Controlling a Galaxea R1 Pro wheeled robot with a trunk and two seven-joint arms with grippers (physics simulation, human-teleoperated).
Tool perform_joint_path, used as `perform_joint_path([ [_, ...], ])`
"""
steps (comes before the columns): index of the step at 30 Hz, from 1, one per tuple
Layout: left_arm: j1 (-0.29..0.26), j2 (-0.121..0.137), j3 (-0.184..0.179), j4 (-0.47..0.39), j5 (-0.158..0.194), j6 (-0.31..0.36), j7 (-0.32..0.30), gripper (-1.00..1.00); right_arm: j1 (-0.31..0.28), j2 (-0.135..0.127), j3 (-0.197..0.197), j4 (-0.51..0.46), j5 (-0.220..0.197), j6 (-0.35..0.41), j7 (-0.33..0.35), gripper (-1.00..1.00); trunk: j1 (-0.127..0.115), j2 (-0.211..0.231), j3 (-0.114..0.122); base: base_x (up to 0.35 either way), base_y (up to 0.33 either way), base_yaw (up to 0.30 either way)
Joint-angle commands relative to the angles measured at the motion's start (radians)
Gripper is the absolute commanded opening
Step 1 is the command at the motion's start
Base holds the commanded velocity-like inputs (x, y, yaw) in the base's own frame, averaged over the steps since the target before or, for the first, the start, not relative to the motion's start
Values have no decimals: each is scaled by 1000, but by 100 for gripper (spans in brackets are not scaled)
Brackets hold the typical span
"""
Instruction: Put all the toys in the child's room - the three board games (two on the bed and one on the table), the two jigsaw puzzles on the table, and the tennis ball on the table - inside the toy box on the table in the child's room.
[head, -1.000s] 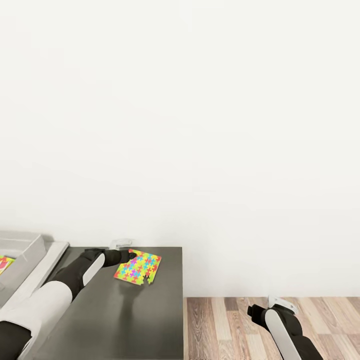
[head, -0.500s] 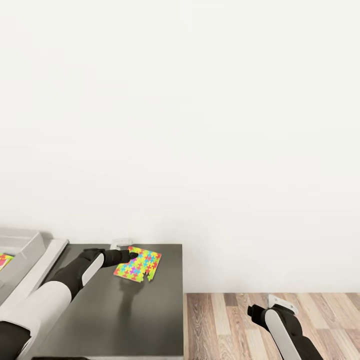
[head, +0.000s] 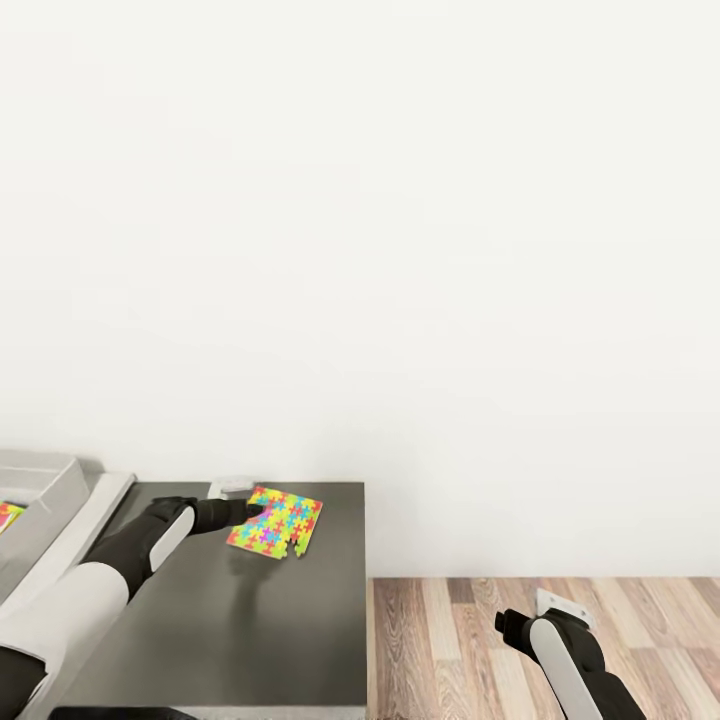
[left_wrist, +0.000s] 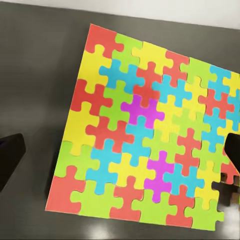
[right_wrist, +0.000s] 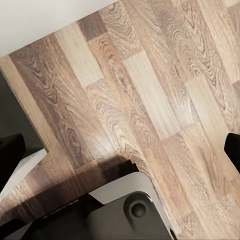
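Observation:
A multicoloured jigsaw puzzle (head: 276, 522) lies flat on the low dark grey unit (head: 250, 620) near the wall. My left gripper (head: 258, 512) is at the puzzle's left edge. In the left wrist view the puzzle (left_wrist: 150, 90) lies under the open gripper (left_wrist: 120, 155), with one dark fingertip (left_wrist: 10, 160) off its left side and the other over its right part. The light grey toy box (head: 45, 485) shows at the far left on the pale table (head: 95, 515), with a bit of colourful jigsaw pattern (head: 8, 515) inside. My right gripper (right_wrist: 120, 150) hangs open over the wood floor, holding nothing.
A small pale part of my left gripper shows near the puzzle. The dark unit's right edge drops to the plank floor (head: 480, 640). A white wall rises behind everything. My right arm (head: 565, 655) hangs low at the right, above the robot's grey base (right_wrist: 125, 215).
The whole picture has shifted slightly upward, so the camera moved. My left forearm has sunk and drawn a little left. The puzzle stays where it was.

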Motion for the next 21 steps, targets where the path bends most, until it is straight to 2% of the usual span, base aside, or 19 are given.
perform_joint_path([
  [1,-1,8,-4,-1,4,3,-1,100,-1,-1,2,-1,-9,2,-10,100,1,-2,-4,0,0,0],
  [6,-1,23,-4,-1,5,5,-5,100,-1,-1,3,-1,-9,2,-10,100,1,-2,-12,0,0,0],
  [10,-1,36,-4,-1,5,18,-41,100,-1,-1,3,-1,-9,2,-10,100,1,-2,-18,0,0,0],
  [15,-1,39,-5,-1,3,28,-73,100,-1,-1,3,-2,-9,2,-10,100,1,-2,-27,0,0,0],
  [21,-1,44,-4,-1,3,31,-83,100,-1,-1,4,-3,-8,2,-10,100,1,-2,-34,0,0,0],
])
